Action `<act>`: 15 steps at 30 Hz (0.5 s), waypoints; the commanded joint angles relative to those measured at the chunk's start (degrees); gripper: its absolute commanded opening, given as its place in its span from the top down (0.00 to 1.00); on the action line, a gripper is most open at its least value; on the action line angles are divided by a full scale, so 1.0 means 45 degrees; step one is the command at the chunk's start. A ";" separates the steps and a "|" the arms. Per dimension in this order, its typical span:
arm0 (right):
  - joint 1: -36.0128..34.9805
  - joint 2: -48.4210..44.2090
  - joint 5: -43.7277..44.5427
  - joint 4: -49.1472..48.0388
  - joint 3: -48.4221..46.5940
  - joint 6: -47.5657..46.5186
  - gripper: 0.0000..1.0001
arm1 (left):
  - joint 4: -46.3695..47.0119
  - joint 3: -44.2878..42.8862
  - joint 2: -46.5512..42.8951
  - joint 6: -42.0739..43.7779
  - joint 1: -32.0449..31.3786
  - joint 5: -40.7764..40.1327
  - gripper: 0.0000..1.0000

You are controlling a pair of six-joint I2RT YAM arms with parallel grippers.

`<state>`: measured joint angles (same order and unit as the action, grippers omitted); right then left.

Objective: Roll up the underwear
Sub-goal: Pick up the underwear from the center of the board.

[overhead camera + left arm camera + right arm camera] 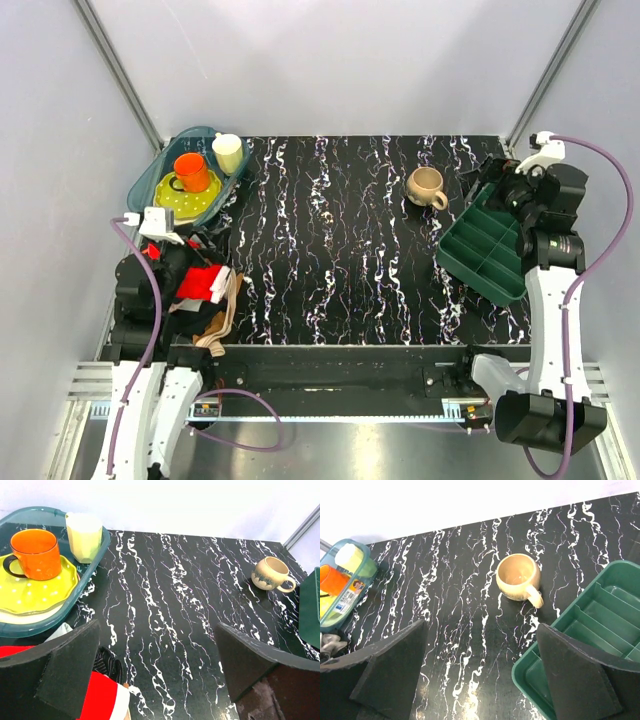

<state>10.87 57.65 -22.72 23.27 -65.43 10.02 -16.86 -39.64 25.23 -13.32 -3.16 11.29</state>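
Note:
The red underwear [203,282] with white trim lies crumpled in a pile of clothes at the table's near left edge. In the left wrist view its red fabric and white band [102,697] show at the bottom left, partly behind the left finger. My left gripper [190,258] [160,675] is open and empty, hovering just over the pile, with bare table between its fingers. My right gripper [505,192] [482,675] is open and empty at the far right, above the left edge of the green tray.
A teal bin [160,172] at the back left holds a yellow plate [30,592], an orange mug [191,171] and a pale cup [228,153]. A beige mug [427,187] and a green compartment tray [482,245] stand at the right. Beige garments [222,320] and a dark striped garment [107,662] lie with the underwear.

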 commanded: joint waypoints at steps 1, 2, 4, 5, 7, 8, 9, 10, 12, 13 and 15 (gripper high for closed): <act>-0.0073 0.0353 0.0519 -0.0248 -0.0031 0.0703 0.00 | 0.0466 0.0039 0.0174 -0.0164 -0.0196 0.0458 0.01; -0.0073 0.0373 0.0344 -0.0326 0.0047 0.0703 0.00 | 0.0447 0.0039 0.0174 -0.0184 -0.0216 0.0537 0.01; -0.0072 0.0373 0.0031 -0.0755 0.0378 0.0683 0.01 | 0.0408 0.0039 0.0251 -0.0281 -0.0371 0.0635 0.01; -0.0073 0.0431 -0.0512 -0.0950 0.0515 0.0470 0.00 | 0.0369 0.0000 0.0252 -0.0282 -0.0430 0.0655 0.01; -0.0073 0.0685 -0.1838 -0.1321 0.0847 0.0022 0.00 | 0.0194 -0.0039 0.0485 -0.0301 -0.0567 0.0617 0.01; -0.0073 0.0821 -0.3798 -0.1400 0.0926 -0.0812 0.00 | 0.0135 -0.0117 0.0564 -0.0321 -0.0626 0.0597 0.01; -0.0073 0.1074 -0.4901 -0.1536 0.1100 -0.1304 0.00 | 0.0076 -0.0156 0.0642 -0.0360 -0.0646 0.0577 0.01; -0.0073 0.1211 -0.5879 -0.1538 0.1180 -0.1812 0.00 | -0.0021 -0.0195 0.0836 -0.0399 -0.0762 0.0597 0.01; -0.0073 0.1639 -0.7799 -0.1092 0.1219 -0.3219 0.00 | -0.0139 -0.0312 0.1071 -0.0477 -0.0841 0.0694 0.01; -0.0073 0.1778 -0.8112 -0.0798 0.1181 -0.3610 0.00 | -0.0159 -0.0313 0.1343 -0.0535 -0.0860 0.0849 0.01; -0.0073 0.2245 -0.8544 0.0078 0.0986 -0.4880 0.01 | -0.0140 -0.0429 0.1754 -0.0672 -0.0861 0.1026 0.01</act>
<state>10.85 65.17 -47.13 20.16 -60.05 0.49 -18.13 -39.59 30.13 -14.70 -6.74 13.43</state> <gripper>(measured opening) 0.994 0.987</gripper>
